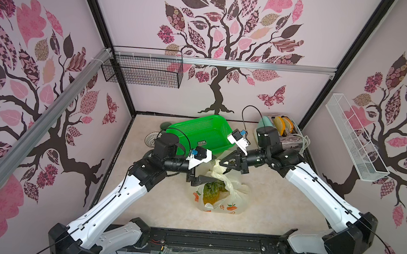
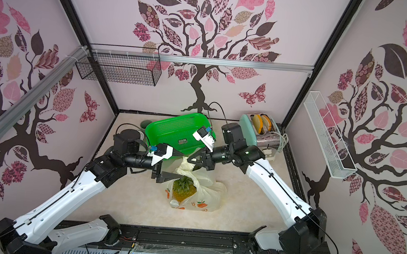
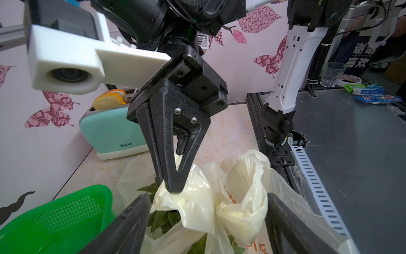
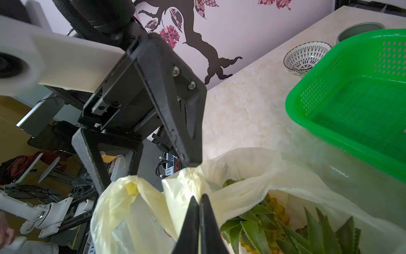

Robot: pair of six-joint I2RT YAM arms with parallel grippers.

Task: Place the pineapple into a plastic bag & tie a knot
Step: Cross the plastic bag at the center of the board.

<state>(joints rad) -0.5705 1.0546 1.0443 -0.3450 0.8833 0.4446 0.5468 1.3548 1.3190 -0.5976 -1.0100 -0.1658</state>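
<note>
The pineapple stands inside the pale-yellow plastic bag at the middle of the table, its green leaves showing through the bag's mouth. My right gripper is shut on a bunched handle of the bag above the fruit. My left gripper is open, its fingers standing on either side of the gathered handles without pinching them. The right gripper's tip shows in the left wrist view, holding plastic.
A green basket lies just behind the grippers, with a patterned bowl and a dark plate to its left. A mint toaster holding bread slices stands at the back right. Wire baskets hang on the walls.
</note>
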